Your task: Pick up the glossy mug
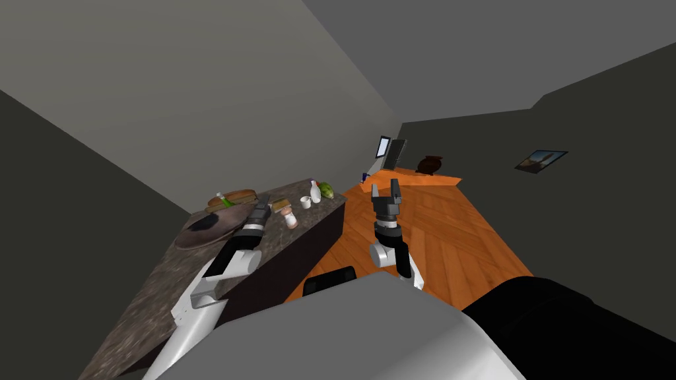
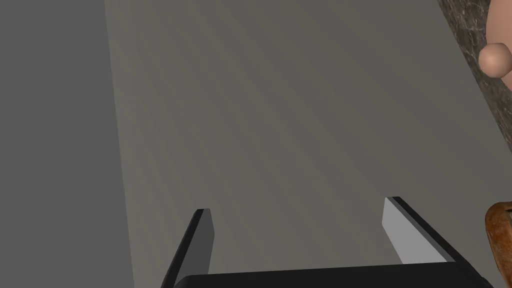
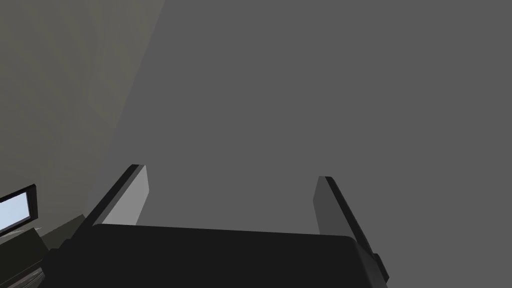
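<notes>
The mug [image 1: 305, 202], small and white, stands near the counter's [image 1: 152, 297] far end, just beside a white bottle [image 1: 315, 192], with a pink shaker [image 1: 290, 218] between it and my left gripper [image 1: 264, 202]. That gripper hovers over the counter, fingers spread and empty, aimed at the wall; my right gripper [image 1: 385, 187] hangs over the floor [image 1: 449, 231], fingers likewise spread. I judge this the reach: next I must turn the left wrist toward the mug, clear the shaker and straddle the mug.
</notes>
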{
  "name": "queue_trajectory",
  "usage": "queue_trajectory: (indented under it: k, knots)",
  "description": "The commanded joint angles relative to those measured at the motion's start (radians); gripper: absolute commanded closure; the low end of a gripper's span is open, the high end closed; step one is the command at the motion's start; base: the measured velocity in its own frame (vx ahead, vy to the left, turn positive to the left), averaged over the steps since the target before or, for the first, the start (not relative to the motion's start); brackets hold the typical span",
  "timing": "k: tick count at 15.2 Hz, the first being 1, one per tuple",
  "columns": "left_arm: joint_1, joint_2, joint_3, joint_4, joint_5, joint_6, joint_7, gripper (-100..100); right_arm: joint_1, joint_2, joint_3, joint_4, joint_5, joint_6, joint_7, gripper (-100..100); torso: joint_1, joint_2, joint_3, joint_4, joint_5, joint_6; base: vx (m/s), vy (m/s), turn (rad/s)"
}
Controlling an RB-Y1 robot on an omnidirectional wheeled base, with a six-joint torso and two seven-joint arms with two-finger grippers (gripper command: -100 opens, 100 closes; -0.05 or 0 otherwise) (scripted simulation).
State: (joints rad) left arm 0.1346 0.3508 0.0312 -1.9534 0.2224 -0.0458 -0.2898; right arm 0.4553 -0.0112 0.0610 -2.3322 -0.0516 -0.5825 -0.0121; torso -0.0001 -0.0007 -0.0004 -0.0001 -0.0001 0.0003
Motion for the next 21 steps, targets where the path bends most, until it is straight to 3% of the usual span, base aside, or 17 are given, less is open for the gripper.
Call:
queue_trajectory:
  k: [1,2,3,5,6,9,10,13,14,17,18,21]
  knots:
    - [-0.022,0.018,0.003,0.021,0.01,0.05,-0.019,-100,0.0,0.0,0.0,0.0,0.0,0.0,0.0,0,0.0,0.0,0.0,0.0,0.0,0.0,0.005,-0.007,-0.06]
    - [-0.022,0.018,0.003,0.021,0.01,0.062,-0.019,-100,0.0,0.0,0.0,0.0,0.0,0.0,0.0,0,0.0,0.0,0.0,0.0,0.0,0.0,0.005,-0.003,-0.022]
    - [-0.059,0.044,0.009,0.052,0.025,0.09,-0.043,-100,0.0,0.0,0.0,0.0,0.0,0.0,0.0,0,0.0,0.0,0.0,0.0,0.0,0.0,0.006,-0.007,-0.062]
    - [-0.059,0.044,0.009,0.052,0.025,0.129,-0.043,-100,0.0,0.0,0.0,0.0,0.0,0.0,0.0,0,0.0,0.0,0.0,0.0,0.0,0.0,0.008,-0.007,-0.044]
    - [-0.097,0.07,0.014,0.084,0.04,0.153,-0.067,-100,0.0,0.0,0.0,0.0,0.0,0.0,0.0,0,0.0,0.0,0.0,0.0,0.0,0.0,0.01,-0.01,-0.056]
    - [-0.097,0.07,0.014,0.084,0.04,0.197,-0.067,-100,0.0,0.0,0.0,0.0,0.0,0.0,0.0,0,0.0,0.0,0.0,0.0,0.0,0.0,0.006,-0.005,-0.03]
    - [-0.135,0.095,0.019,0.118,0.056,0.232,-0.092,-100,0.0,0.0,0.0,0.0,0.0,0.0,0.0,0,0.0,0.0,0.0,0.0,0.0,0.0,0.008,-0.008,-0.057]
    - [-0.135,0.095,0.019,0.118,0.056,0.268,-0.092,-100,0.0,0.0,0.0,0.0,0.0,0.0,0.0,0,0.0,0.0,0.0,0.0,0.0,0.0,0.009,-0.005,-0.035]
    - [-0.174,0.119,0.024,0.152,0.072,0.305,-0.118,-100,0.0,0.0,0.0,0.0,0.0,0.0,0.0,0,0.0,0.0,0.0,0.0,0.0,0.0,0.01,-0.01,-0.054]
    - [-0.174,0.119,0.024,0.152,0.072,0.339,-0.118,-100,0.0,0.0,0.0,0.0,0.0,0.0,0.0,0,0.0,0.0,0.0,0.0,0.0,0.0,0.011,-0.008,-0.038]
    - [-0.212,0.143,0.028,0.186,0.088,0.377,-0.143,-100,0.0,0.0,0.0,0.0,0.0,0.0,0.0,0,0.0,0.0,0.0,0.0,0.0,0.0,0.011,-0.011,-0.054]
    - [-0.212,0.143,0.028,0.186,0.088,0.411,-0.143,-100,0.0,0.0,0.0,0.0,0.0,0.0,0.0,0,-0.001,-0.001,0.0,0.0,0.0,0.0,0.013,-0.008,-0.04]
